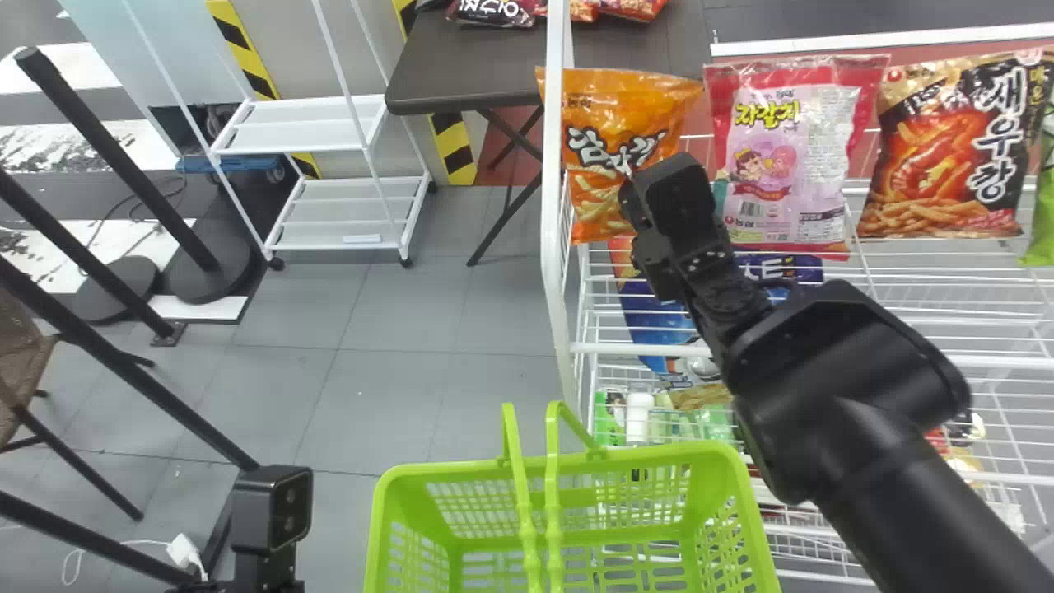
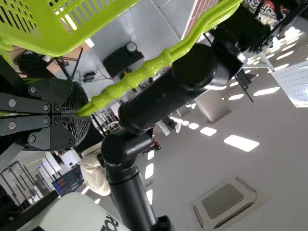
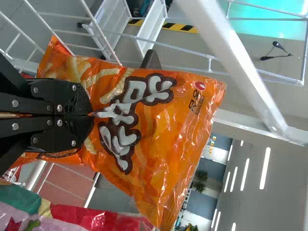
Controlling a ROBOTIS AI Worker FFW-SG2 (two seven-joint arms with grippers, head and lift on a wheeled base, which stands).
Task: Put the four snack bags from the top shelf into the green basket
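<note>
In the head view, my right gripper is at the front of the orange snack bag, at the left end of the top shelf. The right wrist view has this gripper shut on a pinch of the orange bag's front. To its right stand the pink bag, the brown-and-red bag and a green bag, cut by the edge. The green basket is low in front. My left gripper is beside it; in its wrist view the left gripper is shut on the green handle.
A white shelf post rises just left of the orange bag. Wire shelves with more goods lie below the top one. Behind are a dark table with packets and a white rack. Black poles stand at the left.
</note>
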